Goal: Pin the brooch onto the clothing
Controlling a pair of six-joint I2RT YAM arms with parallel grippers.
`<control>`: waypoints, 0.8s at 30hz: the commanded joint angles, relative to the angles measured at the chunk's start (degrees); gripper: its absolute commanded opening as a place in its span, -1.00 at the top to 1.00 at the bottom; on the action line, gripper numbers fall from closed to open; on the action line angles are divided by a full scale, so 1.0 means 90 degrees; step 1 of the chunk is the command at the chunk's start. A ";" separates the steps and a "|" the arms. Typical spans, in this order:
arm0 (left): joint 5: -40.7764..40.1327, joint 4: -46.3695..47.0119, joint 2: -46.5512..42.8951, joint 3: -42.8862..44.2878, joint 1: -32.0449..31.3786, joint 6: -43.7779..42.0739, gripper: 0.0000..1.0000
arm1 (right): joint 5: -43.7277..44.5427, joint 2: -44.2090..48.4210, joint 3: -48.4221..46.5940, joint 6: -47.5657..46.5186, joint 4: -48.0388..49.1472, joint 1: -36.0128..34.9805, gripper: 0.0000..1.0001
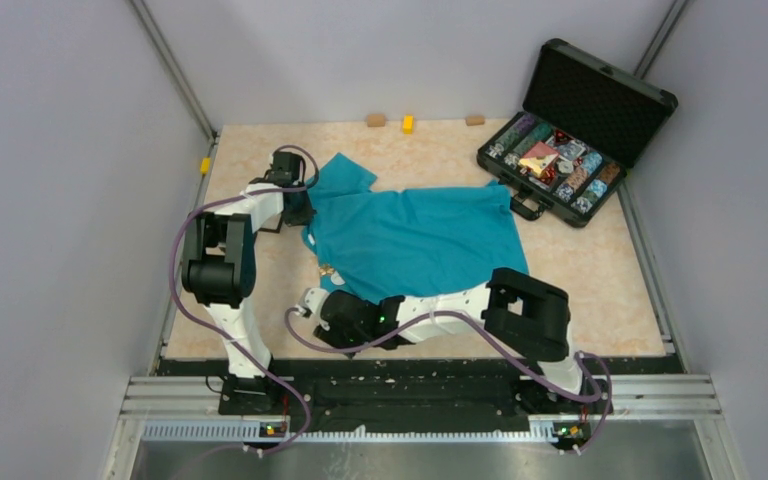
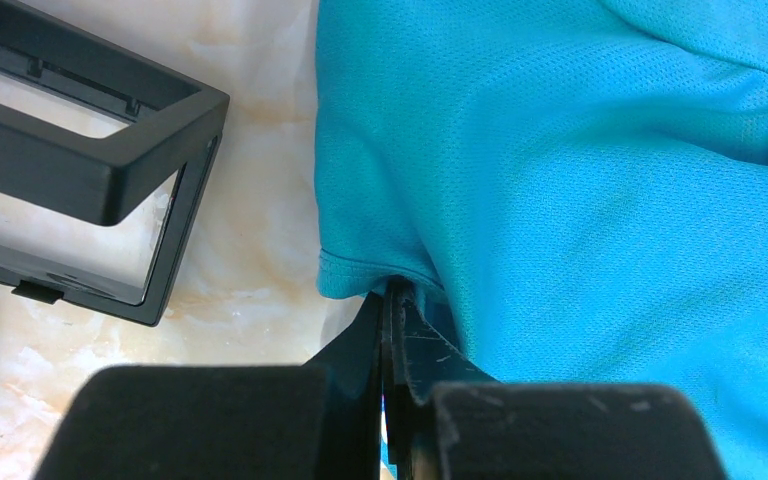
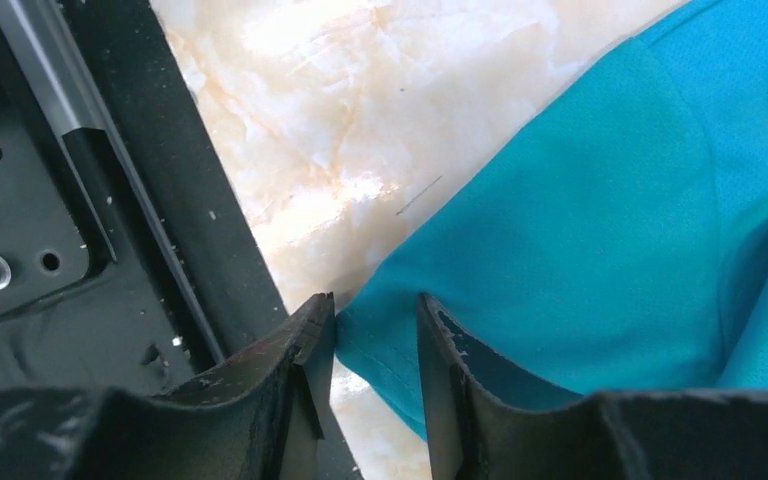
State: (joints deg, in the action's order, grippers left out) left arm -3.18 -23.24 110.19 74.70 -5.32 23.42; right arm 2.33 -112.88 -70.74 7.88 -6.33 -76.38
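The left end effector (image 2: 392, 300) is pinched together on the hem of the teal-blue short-sleeved fabric T-shirt (image 1: 410, 240) spread on the marbled beige counter (image 1: 600, 290), and should hold it taut. The right end effector (image 3: 375, 330) stands apart astride the near hem and should close squarely before pulling. The brooch cannot be made out.

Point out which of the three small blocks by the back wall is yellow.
The small middle block: bright yellow; the block to its left and the block to its right are tan.
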 commanded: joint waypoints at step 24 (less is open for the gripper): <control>-0.1178 -0.0414 0.0149 0.0688 0.0035 -0.0492 1.00 | -0.2509 0.1935 0.1369 0.1080 0.1331 0.0016 1.00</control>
State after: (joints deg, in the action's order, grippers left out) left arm -11.25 -27.05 111.18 78.83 -5.32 20.08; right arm -12.19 -95.24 -59.51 15.97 2.07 -76.58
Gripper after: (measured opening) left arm 0.006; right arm 0.017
